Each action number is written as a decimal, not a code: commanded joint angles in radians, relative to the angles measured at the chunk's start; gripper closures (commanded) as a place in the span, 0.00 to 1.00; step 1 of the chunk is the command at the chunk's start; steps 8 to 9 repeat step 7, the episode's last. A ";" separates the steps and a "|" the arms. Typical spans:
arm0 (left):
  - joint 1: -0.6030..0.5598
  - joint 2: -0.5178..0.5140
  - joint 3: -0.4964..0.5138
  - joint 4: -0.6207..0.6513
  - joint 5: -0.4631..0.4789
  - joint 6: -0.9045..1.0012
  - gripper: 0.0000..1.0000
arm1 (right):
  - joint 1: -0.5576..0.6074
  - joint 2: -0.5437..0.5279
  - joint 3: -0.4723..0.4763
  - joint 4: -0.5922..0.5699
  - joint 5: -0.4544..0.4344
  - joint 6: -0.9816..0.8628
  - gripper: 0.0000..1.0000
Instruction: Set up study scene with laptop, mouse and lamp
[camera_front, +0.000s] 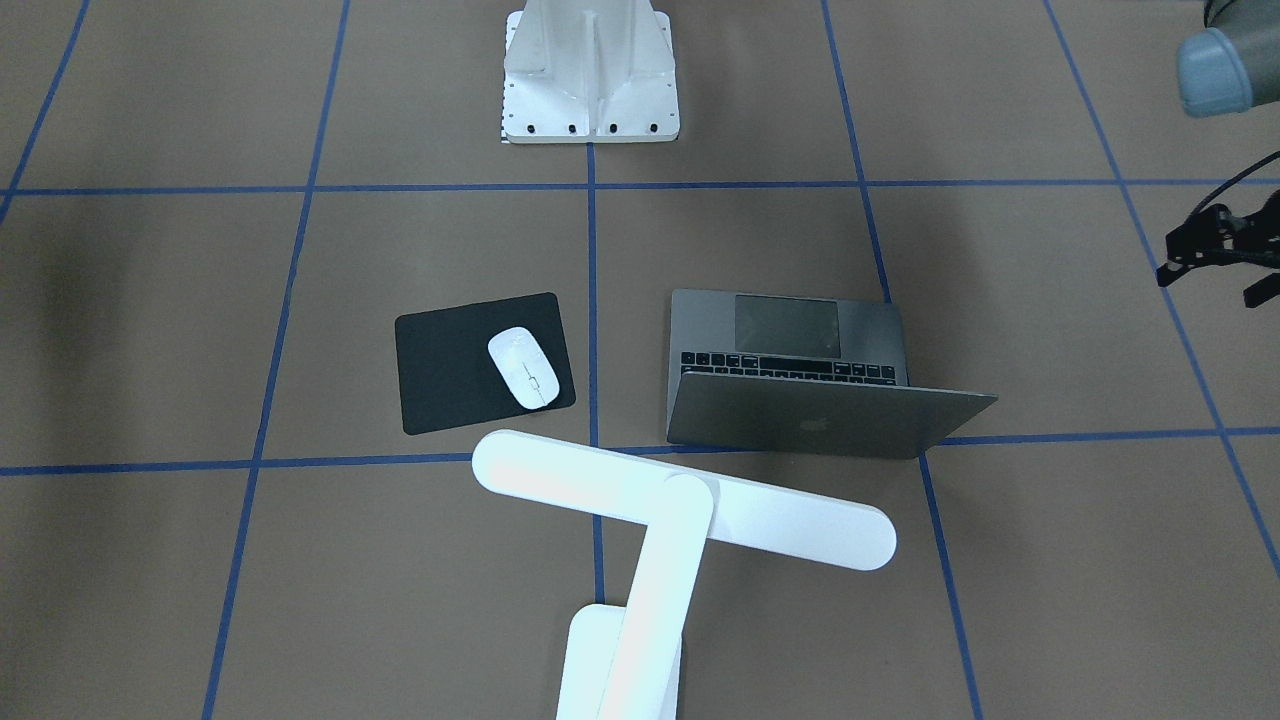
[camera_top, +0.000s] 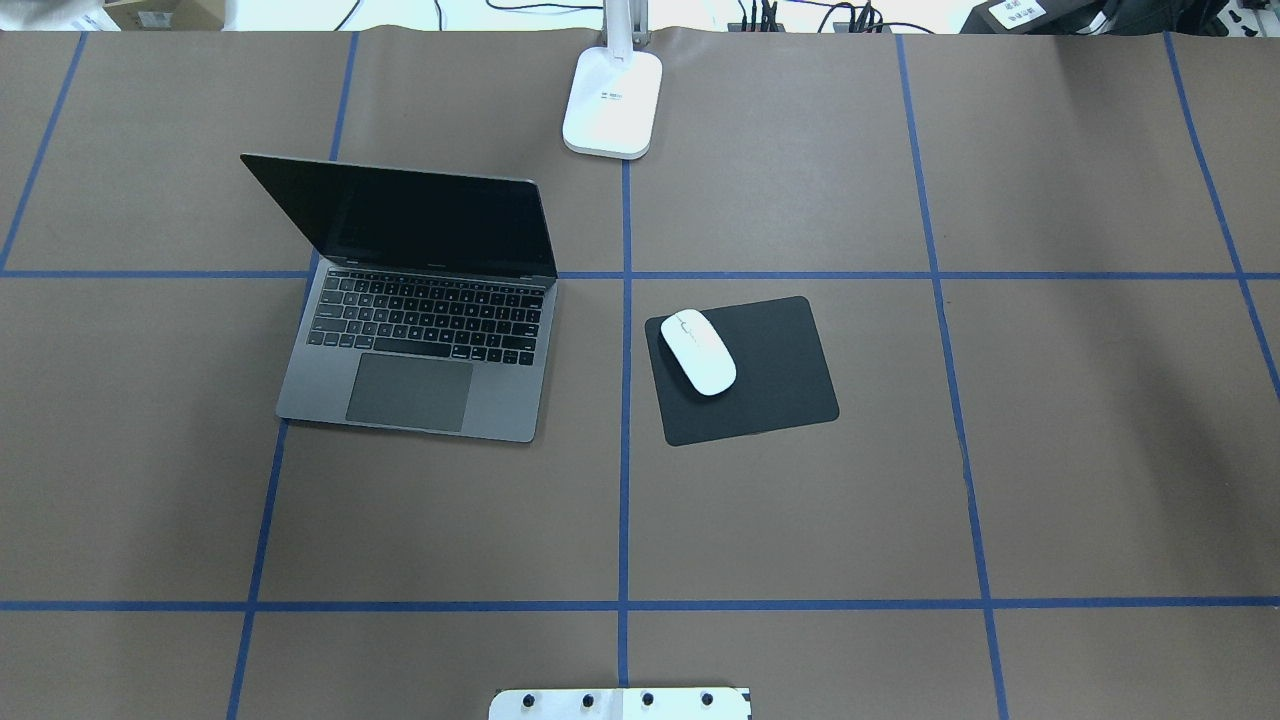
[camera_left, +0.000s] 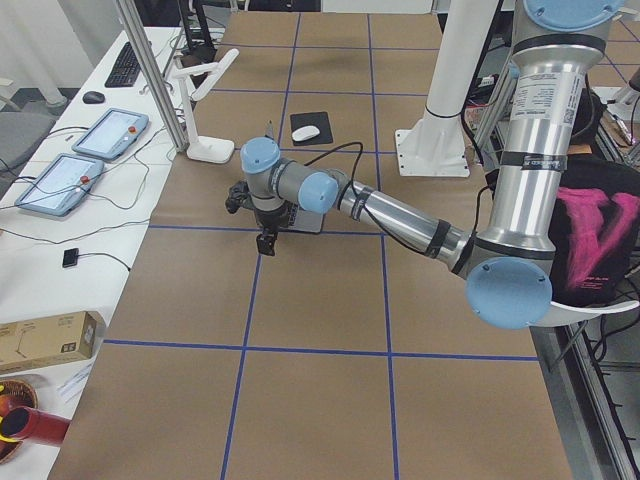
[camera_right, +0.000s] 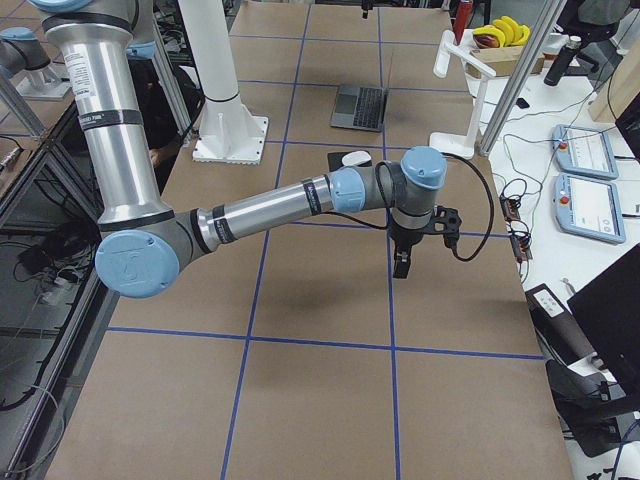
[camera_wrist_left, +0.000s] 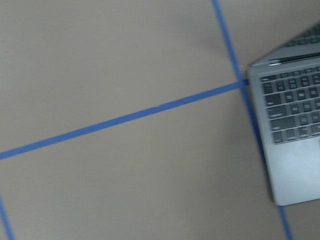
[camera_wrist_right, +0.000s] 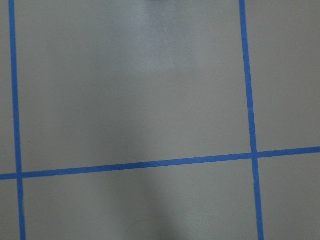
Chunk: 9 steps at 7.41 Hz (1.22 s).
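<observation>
Laptop (camera_top: 425, 320) sits open on the table (camera_top: 1050, 450) in the robot's left half, with its keys toward the robot and its dark screen tilted back. Just right of it, across a blue tape line (camera_top: 626, 480), the mouse (camera_top: 698, 352) lies at a slant on the far-left part of a black mat (camera_top: 770, 385). The lamp (camera_front: 690, 510) stands at the table's far edge on the centre line, apart from both.

The overhead view shows the lamp's base and the laptop's keys, trackpad and screen face. The front view adds the lamp's long bar head on its arm and the back of the lid.

The two side views show the arms. The left gripper (camera_left: 266, 242) hangs above the table by the laptop, and its arm hides most of the laptop there. The right gripper (camera_right: 401, 264) hangs over bare table to the right of the mat. The front view catches only a black fragment of the left gripper at its edge. Both grippers are open.

The left wrist view shows one side of the laptop, keys and palm rest, at its right edge. The right wrist view shows only table and tape.

The pale apple logo (camera_front: 815, 424) on the lid is the one clear mark. The small label on the lamp's base and the key legends are too small to read.
</observation>
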 joint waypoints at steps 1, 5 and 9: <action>-0.119 0.096 0.050 -0.011 -0.008 0.147 0.00 | 0.010 -0.041 0.047 0.000 -0.004 -0.004 0.00; -0.155 0.168 0.061 -0.032 -0.029 0.147 0.00 | 0.010 -0.099 0.092 0.001 -0.005 -0.007 0.00; -0.155 0.177 0.061 -0.034 -0.029 0.146 0.00 | 0.008 -0.098 0.092 0.001 -0.005 -0.005 0.00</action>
